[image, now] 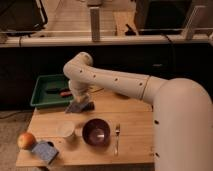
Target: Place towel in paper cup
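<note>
A white paper cup [65, 129] stands upright on the wooden table [135, 125], left of centre. My gripper [77, 102] points down at the back left of the table, by the green tray. It is shut on a grey-blue towel [81, 106] that hangs under it, just above the tabletop. The towel is behind the cup and a little to its right, apart from it. The arm's white wrist hides most of the gripper.
A dark purple bowl [96, 132] sits right of the cup, with a fork [117, 137] beside it. An apple [26, 140] and a blue sponge [45, 151] lie at the front left. A green tray [47, 91] holding small items stands at the back left.
</note>
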Available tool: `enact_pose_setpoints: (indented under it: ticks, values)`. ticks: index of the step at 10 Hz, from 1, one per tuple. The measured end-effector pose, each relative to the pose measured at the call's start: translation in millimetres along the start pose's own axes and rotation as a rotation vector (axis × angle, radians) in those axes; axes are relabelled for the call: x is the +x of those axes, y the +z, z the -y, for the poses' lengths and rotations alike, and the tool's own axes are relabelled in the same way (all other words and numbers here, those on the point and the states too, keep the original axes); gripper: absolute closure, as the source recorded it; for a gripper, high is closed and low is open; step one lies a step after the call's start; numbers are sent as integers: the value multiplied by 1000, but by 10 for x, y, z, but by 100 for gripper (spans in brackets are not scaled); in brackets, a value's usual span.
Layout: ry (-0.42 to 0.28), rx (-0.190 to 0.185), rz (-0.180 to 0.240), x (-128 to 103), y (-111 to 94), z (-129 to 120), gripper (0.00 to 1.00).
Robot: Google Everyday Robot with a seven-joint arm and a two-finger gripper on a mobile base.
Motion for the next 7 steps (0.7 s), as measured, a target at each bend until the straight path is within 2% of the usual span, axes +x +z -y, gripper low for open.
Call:
enact_pose_setpoints:
  ticks: [2, 4, 7]
  values:
    - [-37, 34, 55, -135, -143, 10, 97]
    - [-75, 45, 93, -244, -247, 10, 97]
    - [-148, 22, 117, -436, -343, 32, 97]
